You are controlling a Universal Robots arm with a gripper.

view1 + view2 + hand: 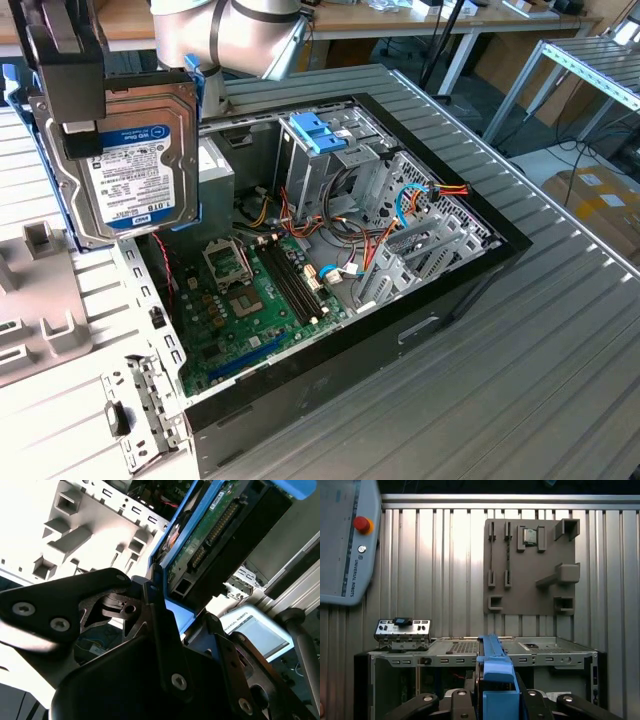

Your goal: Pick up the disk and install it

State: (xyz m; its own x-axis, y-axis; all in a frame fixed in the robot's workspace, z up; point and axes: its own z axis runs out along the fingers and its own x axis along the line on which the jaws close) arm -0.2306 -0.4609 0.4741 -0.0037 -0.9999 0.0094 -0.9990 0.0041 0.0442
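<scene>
Clamping the disk (pixel 130 165) in the gripper (pixel 75 120), upright near the open computer case (pixel 450 290): pickup done, installing not yet done.

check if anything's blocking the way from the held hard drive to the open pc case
Nothing visible does. The dark-grey hard drive in its light-blue carrier hangs in the gripper above the open black computer case.

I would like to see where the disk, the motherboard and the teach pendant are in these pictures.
the disk (pixel 130 170): exterior view, on its white and blue label.
the motherboard (pixel 215 330): exterior view, on its green surface.
the teach pendant (pixel 335 545): first wrist view, on its grey front.
</scene>
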